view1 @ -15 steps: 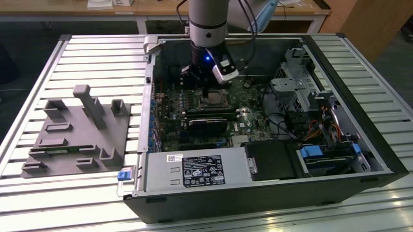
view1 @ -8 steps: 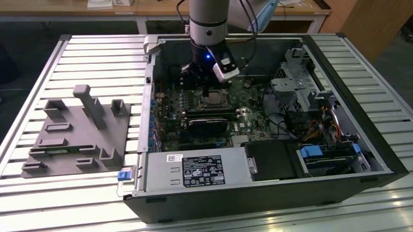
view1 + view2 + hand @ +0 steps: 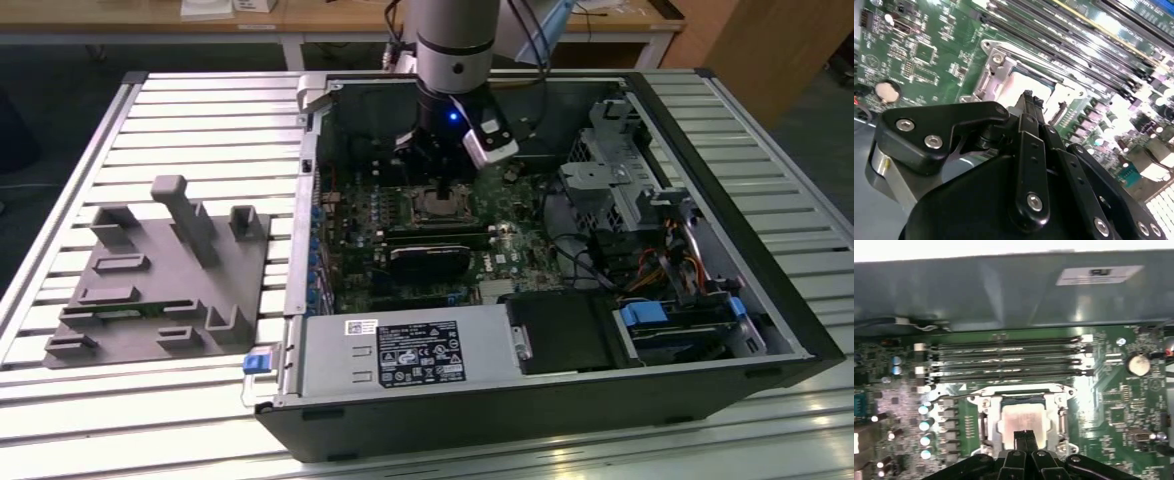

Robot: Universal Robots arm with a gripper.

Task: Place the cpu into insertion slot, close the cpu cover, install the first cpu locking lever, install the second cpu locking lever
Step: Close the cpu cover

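The cpu [image 3: 1021, 421] shows its pale grey face inside the insertion slot [image 3: 988, 412], with the silvery metal cover frame lying flat around it. In the exterior view the insertion slot [image 3: 438, 203] sits on the green board inside the open computer case. My gripper [image 3: 1025, 436] hangs right over the near edge of the cpu, its two black fingers pressed together with nothing between them. In the second wrist view the gripper [image 3: 1027, 97] points down at the slot's metal frame [image 3: 999, 65]. The arm hides part of the slot in the exterior view, where the gripper [image 3: 441, 183] stands above it.
Long black memory slots [image 3: 1004, 360] run beside the socket, with the case wall [image 3: 1004, 290] behind them. A black card [image 3: 427, 258], the white-labelled power supply [image 3: 400, 352] and a drive cage [image 3: 614, 180] crowd the case. A grey fixture [image 3: 160, 270] lies on the slatted table.
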